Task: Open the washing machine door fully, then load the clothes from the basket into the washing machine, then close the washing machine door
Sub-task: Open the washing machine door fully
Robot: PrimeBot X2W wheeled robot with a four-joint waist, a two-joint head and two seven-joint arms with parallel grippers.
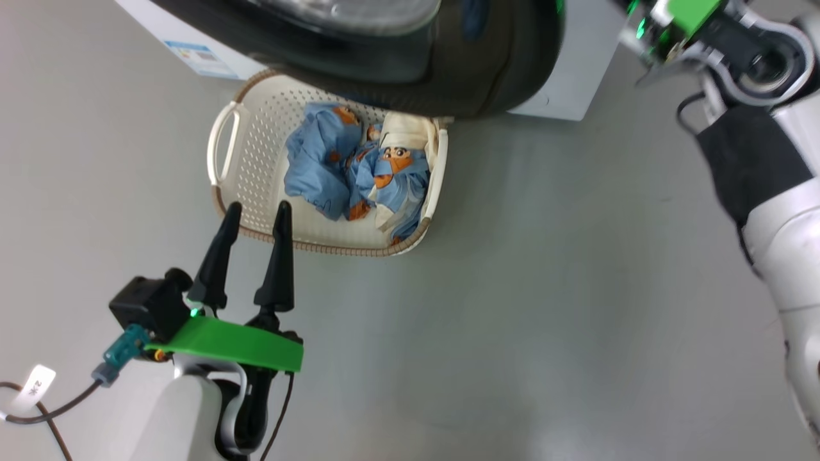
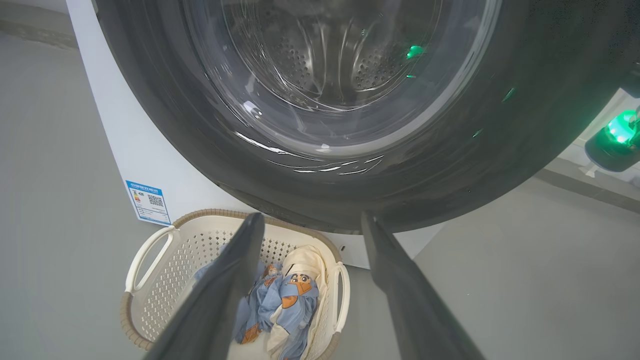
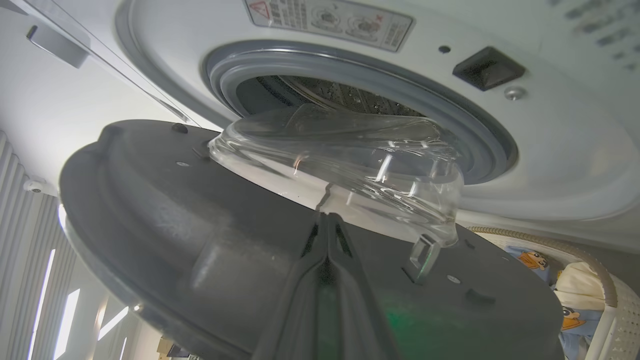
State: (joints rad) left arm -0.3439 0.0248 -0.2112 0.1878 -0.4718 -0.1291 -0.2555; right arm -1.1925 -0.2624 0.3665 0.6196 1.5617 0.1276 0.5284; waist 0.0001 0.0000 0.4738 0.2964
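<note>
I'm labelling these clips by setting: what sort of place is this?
Probably a laundry area: a white front-loading washing machine, door open, and a basket of clothes on a grey floor.

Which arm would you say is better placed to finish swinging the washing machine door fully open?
Right, probably: the right gripper, shut, is at the inner face of the washing machine door; the left gripper hangs open near the basket.

Washing machine (image 2: pixel 125 150): white body, grey rubber ring (image 3: pixel 310 57), perforated steel drum (image 2: pixel 300 55), blue label (image 2: pixel 148 201). Washing machine door (image 2: pixel 525 125): glossy black rim, clear glass window (image 3: pixel 350 165). Basket (image 1: pixel 256 160): cream-white, hole pattern throughout, brown woven-look rim, white handles (image 1: pixel 224 144). Clothes (image 1: pixel 320 173): light blue, orange cartoon prints, cream-white parts. Left gripper (image 1: pixel 259 205): black fingers (image 1: pixel 218 256), green plate (image 1: pixel 237 342). Floor (image 1: pixel 544 288): plain grey.
</note>
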